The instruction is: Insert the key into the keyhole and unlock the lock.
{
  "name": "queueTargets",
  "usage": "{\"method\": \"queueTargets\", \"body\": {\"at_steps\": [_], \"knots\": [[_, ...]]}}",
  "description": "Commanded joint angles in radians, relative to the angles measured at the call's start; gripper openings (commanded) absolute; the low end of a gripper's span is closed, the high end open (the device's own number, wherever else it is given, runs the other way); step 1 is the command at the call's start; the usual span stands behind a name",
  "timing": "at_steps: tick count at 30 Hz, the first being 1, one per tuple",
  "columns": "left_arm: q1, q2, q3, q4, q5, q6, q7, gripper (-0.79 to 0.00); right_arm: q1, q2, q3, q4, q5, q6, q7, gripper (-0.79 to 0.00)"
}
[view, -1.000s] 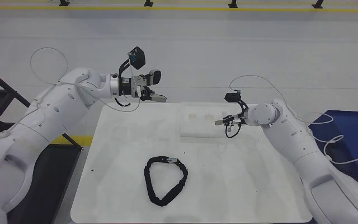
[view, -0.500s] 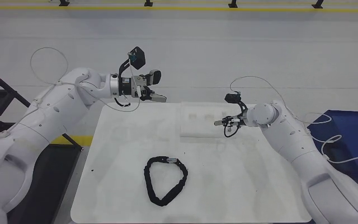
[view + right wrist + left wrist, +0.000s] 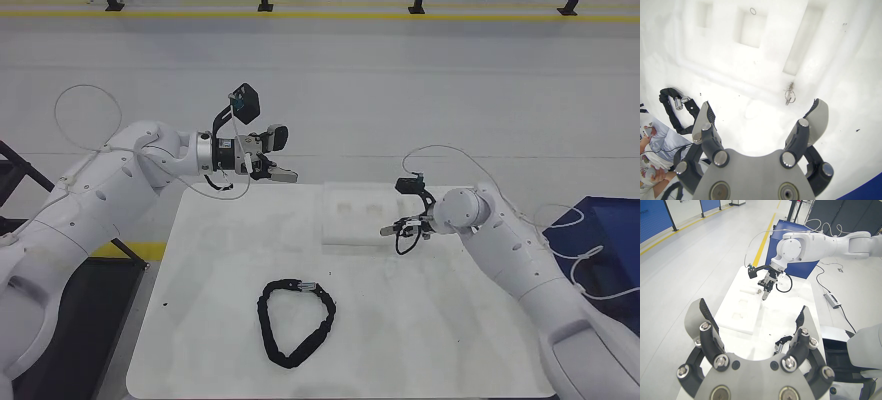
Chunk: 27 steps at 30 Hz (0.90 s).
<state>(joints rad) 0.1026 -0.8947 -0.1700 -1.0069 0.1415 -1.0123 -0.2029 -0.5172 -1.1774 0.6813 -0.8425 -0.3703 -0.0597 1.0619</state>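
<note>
As right wrist shows, key (image 3: 789,97) lies by foam (image 3: 725,62).

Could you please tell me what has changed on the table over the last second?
The right gripper drew slightly nearer the robot and toward the left arm's side, beside the foam block. It is open and holds nothing, and the key lies just ahead of it. Nothing was gripped or released. The left gripper, open near the table's far edge, and the chain lock stayed put.
</note>
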Motion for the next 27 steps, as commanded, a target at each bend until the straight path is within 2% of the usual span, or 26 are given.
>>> {"method": "queueTargets", "body": {"at_steps": [1,5,7,13,25,27], "knots": [[0.000,0.000,0.000,0.000,0.000,0.000,0.000,0.000,-0.005,0.000,0.000,-0.005,-0.011,0.000,-0.006,0.000],[0.000,0.000,0.000,0.000,0.000,0.000,0.000,0.000,-0.011,-0.003,-0.003,-0.005,-0.031,0.002,-0.012,-0.003],[0.000,0.000,0.000,0.000,0.000,0.000,0.000,0.000,-0.010,-0.005,-0.004,-0.003,-0.043,0.003,-0.012,-0.086],[0.000,0.000,0.000,0.000,0.000,0.000,0.000,0.000,-0.008,-0.007,0.002,-0.003,-0.071,0.017,-0.024,-0.400],[0.000,0.000,0.000,0.000,0.000,0.000,0.000,0.000,-0.007,-0.017,0.003,0.011,-0.125,0.064,-0.031,-0.529],[0.000,0.000,0.000,0.000,0.000,0.000,0.000,0.000,-0.006,-0.022,0.000,0.019,-0.129,0.074,-0.031,-0.533]]}}
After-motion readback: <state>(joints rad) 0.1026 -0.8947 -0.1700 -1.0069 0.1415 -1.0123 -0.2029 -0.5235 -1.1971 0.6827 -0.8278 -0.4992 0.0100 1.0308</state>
